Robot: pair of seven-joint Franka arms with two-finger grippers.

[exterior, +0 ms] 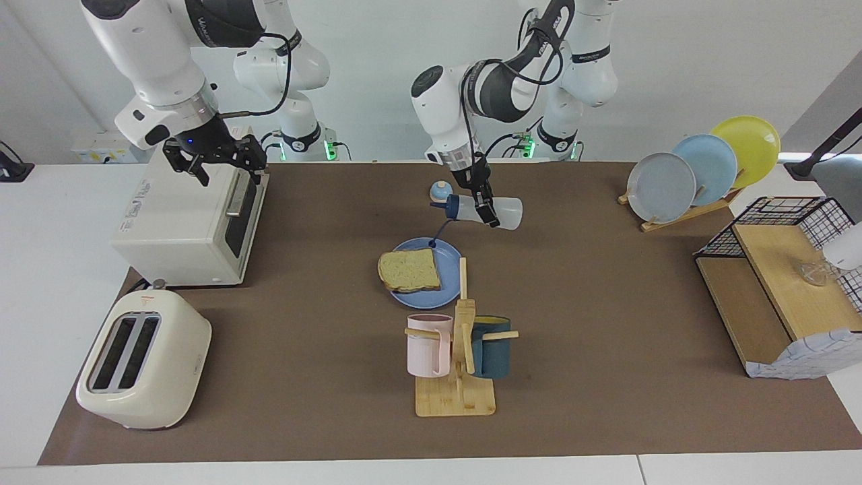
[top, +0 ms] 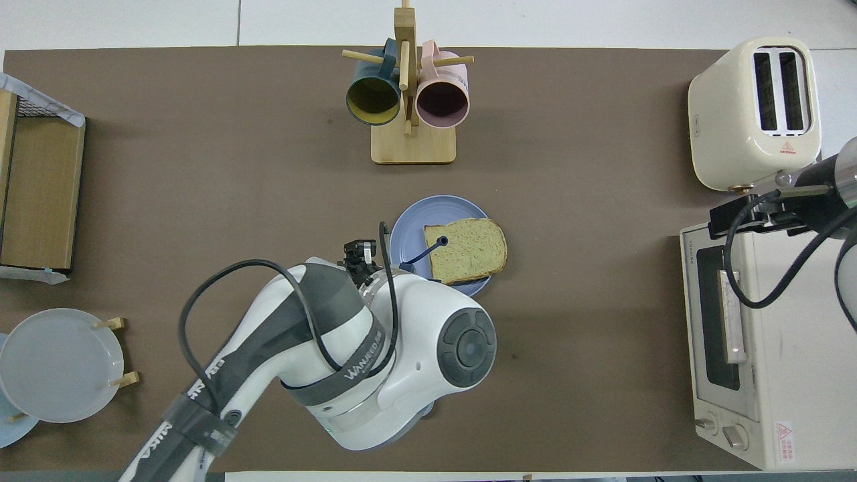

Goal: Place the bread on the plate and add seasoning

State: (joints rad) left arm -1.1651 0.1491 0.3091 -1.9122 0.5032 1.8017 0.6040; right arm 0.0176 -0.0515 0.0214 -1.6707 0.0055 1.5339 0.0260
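With the bread [exterior: 409, 269] already on the plate [exterior: 446, 250], seasoning was in hand: the left end effector [exterior: 486, 210] gripped the seasoning bottle [exterior: 490, 211] sideways above the plate's rim, next needing tipping over the slice, while the right end effector [exterior: 214, 158] waited wide open over the toaster oven [exterior: 182, 222]

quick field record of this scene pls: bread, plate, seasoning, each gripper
bread: lying on the plate
plate: periwinkle, mid-table, nearer the robots than the mug rack
seasoning: bottle held on its side in the air, cap toward the plate
left gripper: shut on the seasoning
right gripper: open, waiting over the toaster oven
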